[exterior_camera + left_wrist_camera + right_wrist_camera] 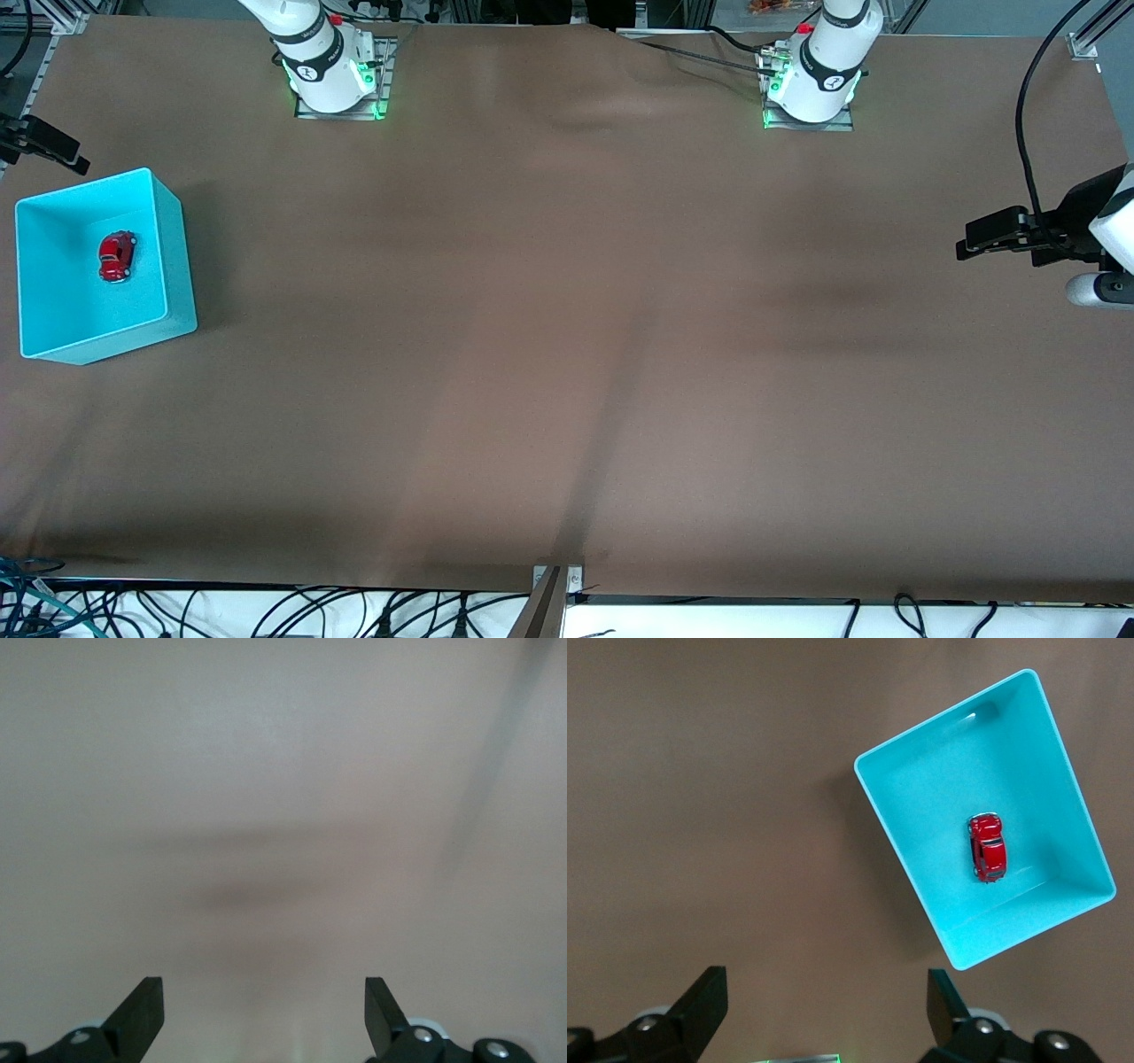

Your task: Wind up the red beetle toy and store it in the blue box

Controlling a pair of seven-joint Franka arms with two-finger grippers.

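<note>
Two Franka arms stand at a table covered with a brown cloth point(567, 354).

Front view: the light cyan-blue rectangular plastic bin, the blue box point(177, 257), sits open-topped at the right arm's end of the table. The tiny glossy red beetle toy point(116, 256), a rounded car with dark windows, lies on the box floor, clear of the walls. The left gripper point(966, 245) shows at the edge of this view, at the left arm's end of the table, its black fingers pointing almost straight down over bare cloth. A black tip at the edge of the view above the box is the right gripper. Only this view shows both white arm bases and the whole table.

Left wrist view: the left gripper point(264, 1010) has its two black fingers point(142, 1010) spread wide with nothing between them. Below lies only plain cloth; neither box nor toy appears here.

Right wrist view: the right gripper point(826, 1005) is seen from above, its fingers point(707, 1001) spread wide and empty, over cloth just beside the blue box point(904, 833). This view looks straight down into the box and shows the red beetle toy point(987, 847) upright on its wheels on the floor.
</note>
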